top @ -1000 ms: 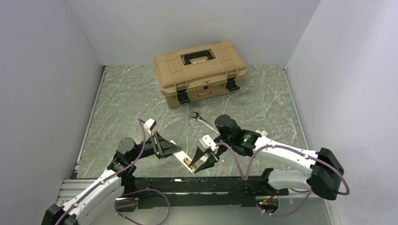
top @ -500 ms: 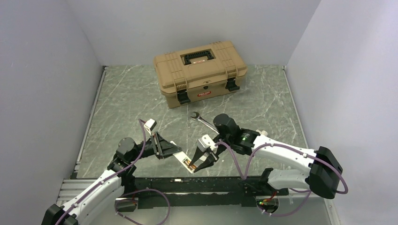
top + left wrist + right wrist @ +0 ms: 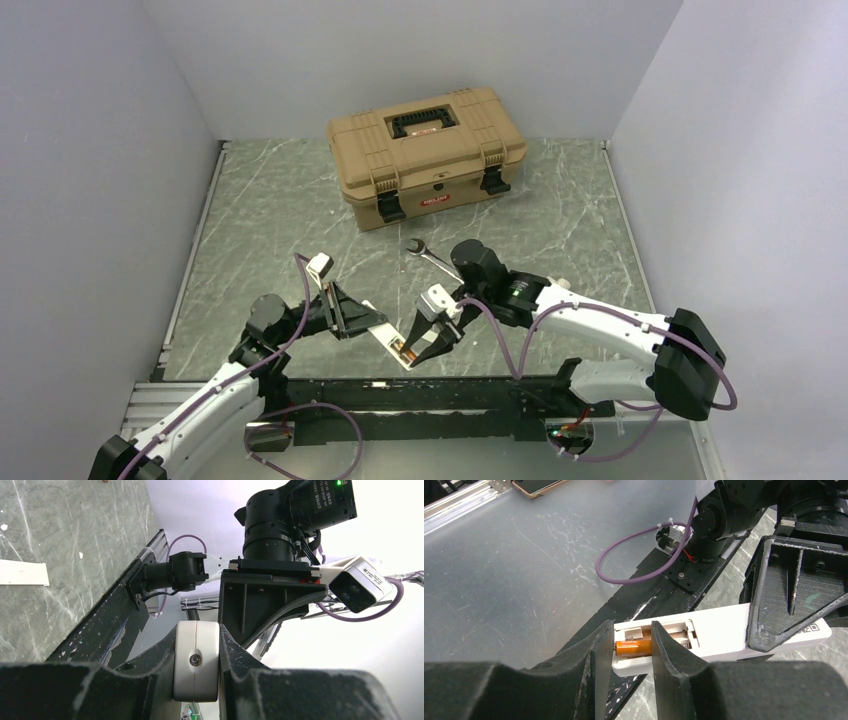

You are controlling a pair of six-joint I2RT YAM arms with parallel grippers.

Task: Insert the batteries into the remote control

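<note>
The white remote control (image 3: 385,337) hangs above the table's near edge, and my left gripper (image 3: 350,318) is shut on one end of it. In the left wrist view that end (image 3: 196,675) sits clamped between the two black fingers. The open battery recess faces my right gripper (image 3: 631,627), whose jaws stand apart over it. An orange battery (image 3: 634,647) lies in the recess between those fingers. The left finger is at the battery's end and the right finger crosses in front of it. A spring and a brown part show past that finger. My right gripper (image 3: 425,345) is over the remote's free end.
A tan toolbox (image 3: 428,150) with a black handle stands shut at the back. A steel wrench (image 3: 432,256) lies on the grey stone-patterned table behind the right wrist. A flat white strip (image 3: 22,572) lies on the table. A black rail (image 3: 430,390) runs along the near edge.
The right arm has crept slightly left toward the remote and its jaws have narrowed a little. The left arm and the remote have not moved.
</note>
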